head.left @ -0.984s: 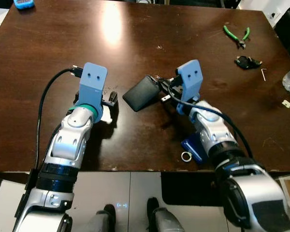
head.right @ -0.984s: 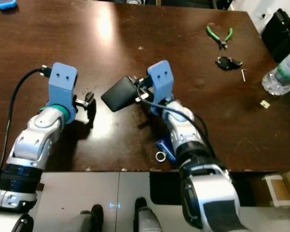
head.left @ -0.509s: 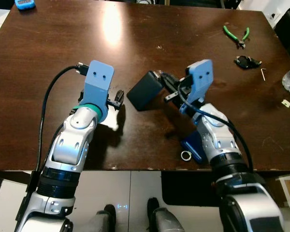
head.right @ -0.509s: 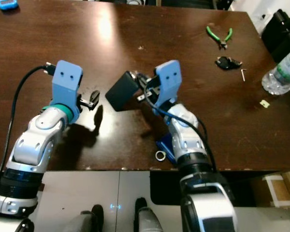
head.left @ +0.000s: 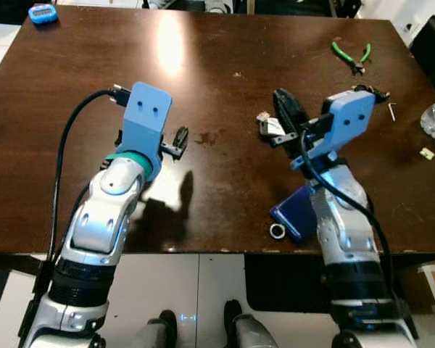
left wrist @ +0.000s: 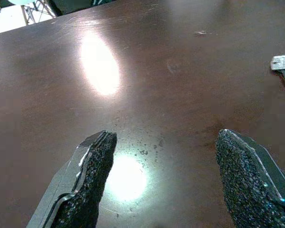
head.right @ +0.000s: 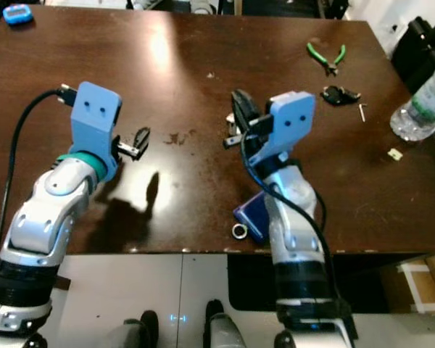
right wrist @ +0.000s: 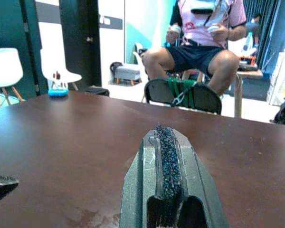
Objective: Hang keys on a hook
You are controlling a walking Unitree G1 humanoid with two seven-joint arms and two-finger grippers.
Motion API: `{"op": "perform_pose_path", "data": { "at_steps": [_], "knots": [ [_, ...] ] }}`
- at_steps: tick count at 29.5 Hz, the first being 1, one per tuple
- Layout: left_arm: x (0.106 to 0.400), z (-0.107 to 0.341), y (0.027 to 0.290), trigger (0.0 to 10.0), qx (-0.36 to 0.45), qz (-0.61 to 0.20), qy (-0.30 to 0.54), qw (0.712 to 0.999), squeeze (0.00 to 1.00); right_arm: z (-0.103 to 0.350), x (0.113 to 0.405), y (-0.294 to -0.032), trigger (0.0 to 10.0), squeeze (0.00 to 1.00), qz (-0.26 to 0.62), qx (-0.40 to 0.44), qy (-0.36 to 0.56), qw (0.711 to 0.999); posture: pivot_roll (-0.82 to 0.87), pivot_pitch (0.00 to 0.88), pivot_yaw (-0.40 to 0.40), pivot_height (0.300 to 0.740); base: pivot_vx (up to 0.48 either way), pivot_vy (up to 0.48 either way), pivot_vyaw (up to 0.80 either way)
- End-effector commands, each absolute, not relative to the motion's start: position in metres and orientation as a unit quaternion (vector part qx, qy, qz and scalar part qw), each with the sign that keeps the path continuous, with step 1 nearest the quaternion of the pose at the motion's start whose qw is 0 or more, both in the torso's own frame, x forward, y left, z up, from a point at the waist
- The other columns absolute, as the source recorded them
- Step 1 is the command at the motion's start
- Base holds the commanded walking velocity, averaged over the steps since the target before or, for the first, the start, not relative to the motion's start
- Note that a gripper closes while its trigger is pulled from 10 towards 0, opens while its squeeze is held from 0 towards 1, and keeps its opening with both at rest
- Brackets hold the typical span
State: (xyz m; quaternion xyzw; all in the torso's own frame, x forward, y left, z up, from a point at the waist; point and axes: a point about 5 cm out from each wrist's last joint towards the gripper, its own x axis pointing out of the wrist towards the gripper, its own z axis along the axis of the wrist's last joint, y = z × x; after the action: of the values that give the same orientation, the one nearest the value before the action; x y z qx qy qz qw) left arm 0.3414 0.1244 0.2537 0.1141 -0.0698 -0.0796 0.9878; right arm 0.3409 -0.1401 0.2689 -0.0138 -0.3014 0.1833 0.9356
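R end effector (right wrist: pixel 164 133): fingers together, holding nothing, up off surface (head.left: pixel 203 65), near middle-right. Silver key bit (head.left: pixel 264 117) lies on surface beside it. L end effector (head.left: pixel 179 138): fingers apart, holding nothing, hovering over surface, well apart from R end effector. Black keys (head.right: pixel 340 94) lie far right on surface, near green pliers (head.right: pixel 325 52). Blue wallet (head.left: pixel 293 214) + metal ring (head.left: pixel 277 231) at near edge, under R arm. Bottle (head.right: pixel 423 107) at right edge. Person (right wrist: pixel 203 40) sits on chair beyond surface.

workroom or office — dark table (head.left: pixel 203 65), pliers (head.left: pixel 351 54), white chairs (right wrist: pixel 4 66).
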Motion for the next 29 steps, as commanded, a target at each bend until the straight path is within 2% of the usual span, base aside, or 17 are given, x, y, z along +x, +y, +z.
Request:
{"op": "perform_pose_path", "data": {
  "at_steps": [1, 6, 8, 10, 12, 14, 21, 23, 24, 25, 29],
  "knots": [
    [0.338, 0.249, 0.123, 10.0, 0.121, -0.085, -0.062, 0.987, 0.0, 0.263, 0.338, -0.14, 10.0, 0.0, 0.177, -0.018, -0.29, 0.94, -0.15, 0.193, 0.067, 0.74, 0.0, 0.0, 0.0],
    [0.338, 0.249, 0.122, 10.0, 0.123, -0.086, -0.063, 0.987, 0.0, 0.259, 0.338, -0.137, 10.0, 0.0, 0.189, -0.028, -0.276, 0.942, -0.15, 0.192, 0.067, 0.74, 0.0, 0.0, 0.0],
    [0.34, 0.248, 0.119, 10.0, 0.125, -0.088, -0.063, 0.986, 0.0, 0.238, 0.341, -0.119, 10.0, 0.0, 0.229, -0.083, -0.229, 0.942, -0.14, 0.194, 0.064, 0.74, 0.0, 0.0, 0.0],
    [0.341, 0.246, 0.117, 10.0, 0.126, -0.089, -0.061, 0.986, 0.0, 0.23, 0.347, -0.115, 10.0, 0.0, 0.23, -0.103, -0.201, 0.947, -0.14, 0.197, 0.065, 0.74, 0.0, 0.0, 0.0],
    [0.349, 0.239, 0.114, 10.0, 0.13, -0.091, -0.046, 0.986, 0.0, 0.219, 0.371, -0.117, 10.0, 0.0, 0.2, -0.123, -0.149, 0.961, -0.14, 0.203, 0.065, 0.74, 0.0, 0.0, 0.0],
    [0.354, 0.232, 0.112, 10.0, 0.129, -0.092, -0.032, 0.987, 0.0, 0.215, 0.382, -0.119, 10.0, 0.0, 0.188, -0.145, -0.123, 0.964, -0.14, 0.21, 0.066, 0.74, 0.0, 0.0, 0.0],
    [0.362, 0.221, 0.11, 10.0, 0.132, -0.094, -0.008, 0.987, 0.0, 0.213, 0.398, -0.128, 10.0, 0.0, 0.163, -0.178, -0.081, 0.967, -0.13, 0.221, 0.066, 0.74, 0.0, 0.0, 0.0],
    [0.371, 0.212, 0.11, 10.0, 0.144, -0.092, 0.012, 0.985, 0.0, 0.218, 0.406, -0.157, 10.0, 0.0, 0.113, -0.192, -0.056, 0.973, -0.14, 0.241, 0.064, 0.74, 0.0, 0.0, 0.0],
    [0.371, 0.212, 0.11, 10.0, 0.144, -0.092, 0.012, 0.985, 0.0, 0.218, 0.406, -0.157, 10.0, 0.0, 0.113, -0.192, -0.056, 0.973, -0.14, 0.241, 0.064, 0.74, 0.0, 0.0, 0.0],
    [0.375, 0.208, 0.111, 10.0, 0.148, -0.089, 0.017, 0.985, 0.0, 0.224, 0.406, -0.183, 10.0, 0.0, 0.076, -0.178, -0.05, 0.98, -0.15, 0.253, 0.068, 0.74, 0.0, 0.0, 0.0],
    [0.377, 0.208, 0.112, 10.0, 0.151, -0.085, 0.012, 0.985, 0.0, 0.228, 0.405, -0.197, 10.0, 0.0, 0.059, -0.162, -0.055, 0.984, -0.15, 0.253, 0.068, 0.74, 0.0, 0.0, 0.0]
  ]
}}
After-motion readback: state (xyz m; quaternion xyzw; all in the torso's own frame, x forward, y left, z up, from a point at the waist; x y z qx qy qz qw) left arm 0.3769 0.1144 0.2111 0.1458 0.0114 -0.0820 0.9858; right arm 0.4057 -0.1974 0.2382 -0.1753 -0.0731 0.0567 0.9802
